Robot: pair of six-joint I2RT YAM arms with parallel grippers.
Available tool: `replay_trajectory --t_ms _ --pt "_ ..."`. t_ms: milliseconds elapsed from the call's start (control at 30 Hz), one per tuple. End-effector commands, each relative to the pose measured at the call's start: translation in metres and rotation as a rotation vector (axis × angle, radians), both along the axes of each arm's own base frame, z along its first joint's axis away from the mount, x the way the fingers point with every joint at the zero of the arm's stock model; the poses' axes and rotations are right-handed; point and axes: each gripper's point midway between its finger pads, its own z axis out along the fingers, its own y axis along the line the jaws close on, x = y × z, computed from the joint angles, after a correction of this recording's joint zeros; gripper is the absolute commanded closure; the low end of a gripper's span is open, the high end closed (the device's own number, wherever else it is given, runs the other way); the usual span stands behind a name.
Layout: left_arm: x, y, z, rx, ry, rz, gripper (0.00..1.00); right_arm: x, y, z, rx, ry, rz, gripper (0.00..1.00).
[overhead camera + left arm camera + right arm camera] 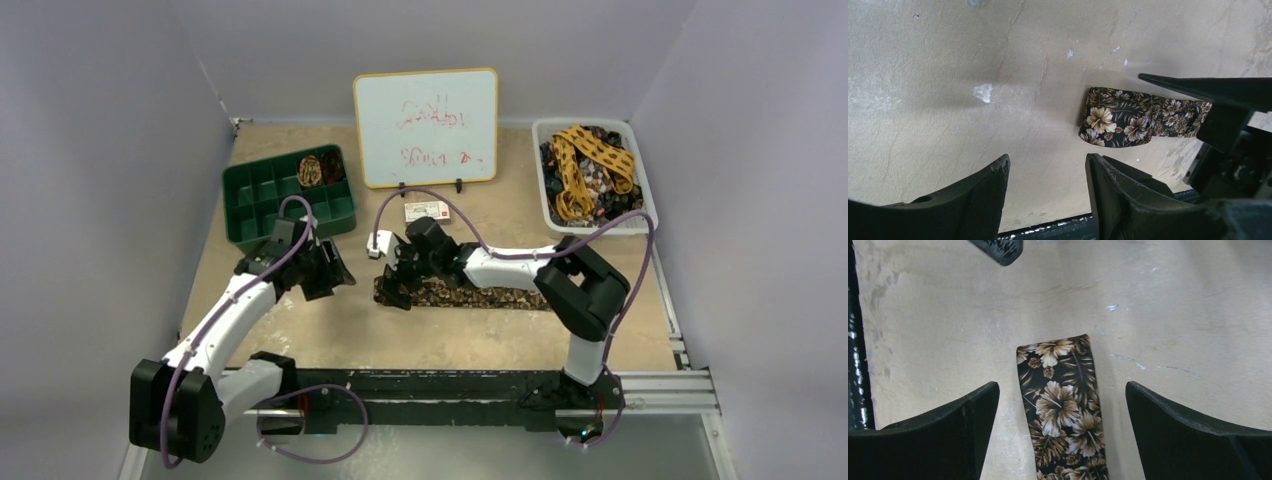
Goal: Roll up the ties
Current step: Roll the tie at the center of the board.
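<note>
The brown floral tie (470, 296) lies flat and unrolled across the middle of the table, and I place everything else from it. My right gripper (1062, 387) hangs over its left end with the jaws spread wide. One finger stands on each side of the fabric and neither touches it. My left gripper (1047, 160) sits just beyond that same end, released, with its fingers parted over bare tabletop and gripping nothing. From my left wrist, the right gripper's dark finger covers the tie further along, so I see only the squared end.

Behind the tie stands a whiteboard (425, 125), with a small card (427, 210) at its foot. Back and to the left is a green compartment tray (245, 215) holding a coiled tie (310, 170). Back and to the right, a white bin (540, 180) holds loose ties, a mustard yellow tie (590, 165) on top.
</note>
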Motion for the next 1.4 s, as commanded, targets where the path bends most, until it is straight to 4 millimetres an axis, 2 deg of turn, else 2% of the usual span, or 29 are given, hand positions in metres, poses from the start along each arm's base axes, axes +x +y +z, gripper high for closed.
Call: replay_trajectory --t_ms 0,167,367,433,567,767,900,1000,1133,1200,1267,1300,1333,1367 --pt "0.004 -0.004 0.001 -0.025 -0.035 -0.034 0.44 -0.002 0.004 -0.01 -0.038 -0.039 0.065 0.01" --pt "0.002 -0.004 -0.004 -0.028 -0.024 -0.038 0.44 0.003 -0.003 -0.036 -0.111 -0.046 0.045 0.05" --pt "0.002 -0.005 -0.008 -0.038 -0.016 -0.036 0.44 -0.002 -0.005 -0.045 -0.149 -0.061 0.041 0.34" --pt "0.002 -0.007 -0.01 -0.051 -0.011 -0.034 0.44 -0.008 -0.001 -0.046 -0.145 -0.062 0.048 0.39" --pt "0.003 -0.013 -0.016 -0.09 -0.002 -0.036 0.44 -0.016 0.006 -0.049 -0.137 -0.075 0.042 0.41" --pt "0.002 -0.023 -0.023 -0.158 0.004 -0.028 0.44 -0.012 0.014 -0.046 -0.111 -0.078 -0.006 0.5" --pt "-0.001 -0.023 -0.028 -0.16 0.015 -0.026 0.45 -0.015 0.016 -0.049 -0.11 -0.06 0.005 0.54" --pt "-0.002 -0.023 -0.029 -0.159 0.013 -0.025 0.45 -0.023 0.017 -0.051 -0.111 -0.034 0.036 0.52" --pt "-0.001 -0.023 -0.025 -0.164 -0.006 -0.026 0.45 -0.024 0.019 -0.039 -0.089 -0.043 0.042 0.32" --pt "0.001 -0.022 -0.023 -0.162 -0.017 -0.021 0.45 -0.023 0.02 -0.024 -0.067 -0.049 0.027 0.24" --pt "0.002 -0.021 -0.02 -0.156 -0.027 -0.014 0.45 -0.012 0.021 0.002 -0.032 -0.097 -0.027 0.16" --pt "0.003 -0.02 -0.019 -0.152 -0.032 -0.01 0.45 -0.007 0.02 0.016 -0.014 -0.122 -0.056 0.06" --pt "0.004 -0.019 -0.017 -0.149 -0.042 -0.005 0.44 0.001 0.017 0.028 0.003 -0.143 -0.111 0.02" --pt "0.005 -0.018 -0.015 -0.147 -0.05 -0.001 0.44 0.005 0.016 0.041 0.026 -0.155 -0.149 0.01"
